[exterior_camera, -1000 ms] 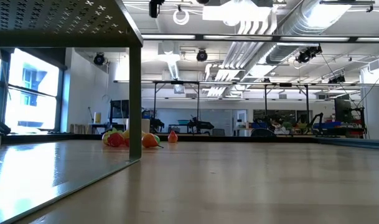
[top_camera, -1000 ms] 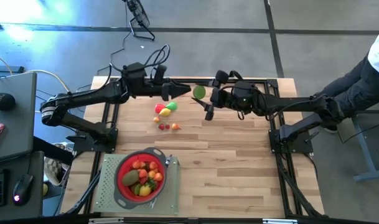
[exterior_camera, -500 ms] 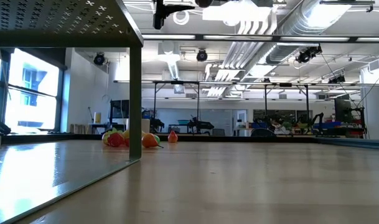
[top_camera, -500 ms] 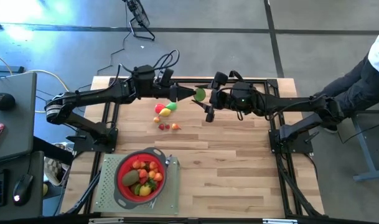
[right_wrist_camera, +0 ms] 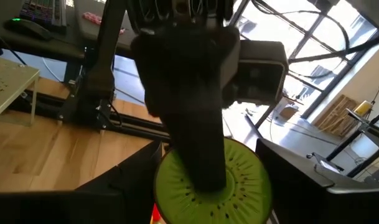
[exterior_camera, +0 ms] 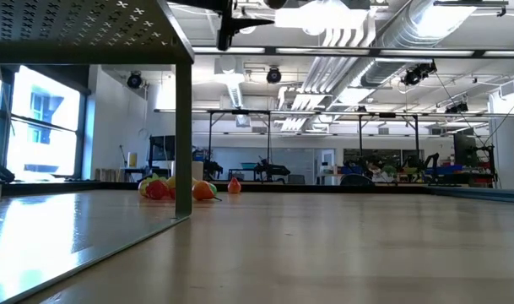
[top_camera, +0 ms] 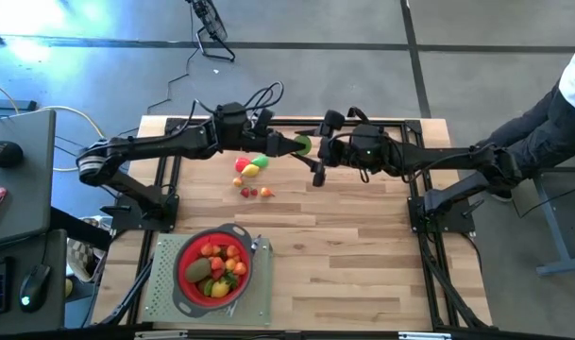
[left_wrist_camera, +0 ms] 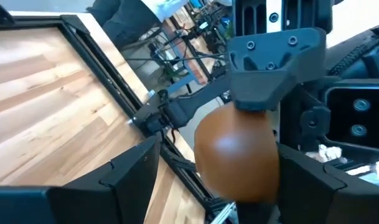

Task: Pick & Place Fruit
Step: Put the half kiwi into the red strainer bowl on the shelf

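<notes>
Right end effector (top_camera: 312, 147): clamped on the half kiwi, a small toy with green seeded face and brown rounded back (right_wrist_camera: 212, 184), above the far tabletop (top_camera: 363, 246).
Left end effector (top_camera: 289, 144): fingers wide, straddling the same kiwi (left_wrist_camera: 237, 155).
Handling: we judge it light, rigid, slick plastic; pinch flat face against domed back.

Table layout
Strainer (top_camera: 214, 267) on raised metal stand, near-left corner; loose fruit (top_camera: 252, 167) behind it; kiwi half (top_camera: 304, 144) between grippers.
</notes>
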`<state>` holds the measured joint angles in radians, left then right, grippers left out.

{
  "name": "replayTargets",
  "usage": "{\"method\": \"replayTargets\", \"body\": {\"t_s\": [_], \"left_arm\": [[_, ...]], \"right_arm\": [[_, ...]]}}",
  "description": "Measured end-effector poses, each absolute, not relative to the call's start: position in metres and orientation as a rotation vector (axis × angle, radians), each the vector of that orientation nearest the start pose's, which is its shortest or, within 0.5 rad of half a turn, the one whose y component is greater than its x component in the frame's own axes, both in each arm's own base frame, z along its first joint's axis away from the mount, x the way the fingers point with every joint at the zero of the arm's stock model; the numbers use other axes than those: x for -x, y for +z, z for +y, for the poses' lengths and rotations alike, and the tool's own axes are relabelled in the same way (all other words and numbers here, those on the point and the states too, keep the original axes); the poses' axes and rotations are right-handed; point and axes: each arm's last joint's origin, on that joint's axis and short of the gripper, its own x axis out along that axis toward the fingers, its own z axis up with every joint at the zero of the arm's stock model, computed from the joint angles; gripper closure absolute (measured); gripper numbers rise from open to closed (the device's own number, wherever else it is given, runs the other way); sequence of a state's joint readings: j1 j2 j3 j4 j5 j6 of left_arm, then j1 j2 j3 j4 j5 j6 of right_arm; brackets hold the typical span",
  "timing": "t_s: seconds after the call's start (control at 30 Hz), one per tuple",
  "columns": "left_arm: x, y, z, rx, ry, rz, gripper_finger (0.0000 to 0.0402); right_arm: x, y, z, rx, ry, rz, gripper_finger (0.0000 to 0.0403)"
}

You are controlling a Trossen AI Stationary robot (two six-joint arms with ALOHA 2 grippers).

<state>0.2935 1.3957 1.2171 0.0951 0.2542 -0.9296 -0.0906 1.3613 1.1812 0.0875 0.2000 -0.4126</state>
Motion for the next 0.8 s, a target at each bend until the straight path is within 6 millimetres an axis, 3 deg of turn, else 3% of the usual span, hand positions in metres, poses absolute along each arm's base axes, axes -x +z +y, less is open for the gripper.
{"method": "replayTargets", "body": {"t_s": [0.2,0.47,0.67,0.8], "left_arm": [[-0.3197,0.3747,0.0880,0.942,-0.014,-0.034,0.0132],[-0.3205,0.3734,0.0878,0.967,-0.028,-0.022,0.0132],[-0.3205,0.3733,0.0871,0.990,-0.053,-0.007,0.0132],[-0.3205,0.3734,0.0870,0.990,-0.056,-0.005,0.0137]], "right_arm": [[-0.3108,0.3678,-0.0342,0.414,-0.268,0.152,0.0156],[-0.3107,0.3678,-0.0344,0.414,-0.269,0.154,0.0169],[-0.3107,0.3678,-0.0343,0.414,-0.268,0.154,0.0152],[-0.3107,0.3678,-0.0344,0.414,-0.269,0.153,0.0169]]}}
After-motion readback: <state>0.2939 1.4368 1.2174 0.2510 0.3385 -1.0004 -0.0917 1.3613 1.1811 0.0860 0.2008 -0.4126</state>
